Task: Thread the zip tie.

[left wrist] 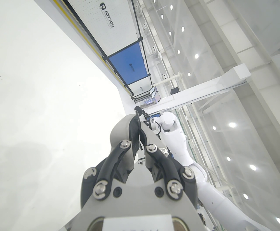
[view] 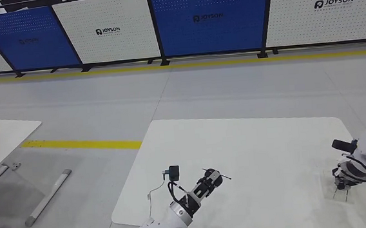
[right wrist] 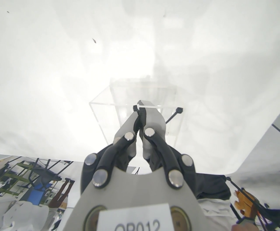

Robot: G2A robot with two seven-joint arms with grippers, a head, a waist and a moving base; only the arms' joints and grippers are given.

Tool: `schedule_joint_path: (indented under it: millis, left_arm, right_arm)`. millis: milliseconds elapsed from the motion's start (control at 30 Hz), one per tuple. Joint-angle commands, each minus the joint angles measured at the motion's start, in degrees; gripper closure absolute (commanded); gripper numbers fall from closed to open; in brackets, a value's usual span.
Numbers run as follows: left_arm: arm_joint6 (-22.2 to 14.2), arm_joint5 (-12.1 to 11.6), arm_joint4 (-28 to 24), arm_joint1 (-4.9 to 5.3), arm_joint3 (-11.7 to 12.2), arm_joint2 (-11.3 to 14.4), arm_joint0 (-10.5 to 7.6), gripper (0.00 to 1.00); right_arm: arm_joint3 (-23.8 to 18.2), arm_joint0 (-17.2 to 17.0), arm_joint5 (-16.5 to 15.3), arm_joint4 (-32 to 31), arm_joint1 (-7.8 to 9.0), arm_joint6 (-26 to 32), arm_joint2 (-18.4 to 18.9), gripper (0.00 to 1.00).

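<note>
Now, zip tie crosswise, pinched in L gripper tips

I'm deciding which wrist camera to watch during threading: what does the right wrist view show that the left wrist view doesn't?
Right wrist view's own: the right gripper shut on a black zip tie at a clear box, with a second zip tie leaning at the box's edge.
Left wrist view's own: the left gripper shut on its black tie, the right arm farther off, and ceiling lights.
Shared: the white table under a closed gripper pinching a tie.
</note>
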Motion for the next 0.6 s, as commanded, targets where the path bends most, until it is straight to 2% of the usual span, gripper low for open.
schedule_joint_path:
  millis: [0,133,267,400,567]
  left_arm:
    - [0.0,0.0,0.0,0.00,0.0,0.0,0.00,1.00]
    - [0.0,0.0,0.0,0.00,0.0,0.0,0.00,1.00]
    - [0.0,0.0,0.0,0.00,0.0,0.0,0.00,1.00]
    - [0.0,0.0,0.0,0.00,0.0,0.0,0.00,1.00]
    - [0.0,0.0,0.0,0.00,0.0,0.0,0.00,1.00]
  right_arm:
    - [-0.4,-0.1,0.0,-0.3,0.21,0.0,0.2,1.00]
    - [-3.0,-1.0,0.0,-1.1,1.35,0.0,2.4,1.00]
    - [-8.1,-4.3,0.0,-1.1,3.70,-0.9,6.8,1.00]
    - [-15.4,-9.5,0.0,-1.3,6.90,-2.0,12.8,1.00]
    - [-22.5,-16.2,0.0,-0.8,9.95,-3.5,20.3,1.00]
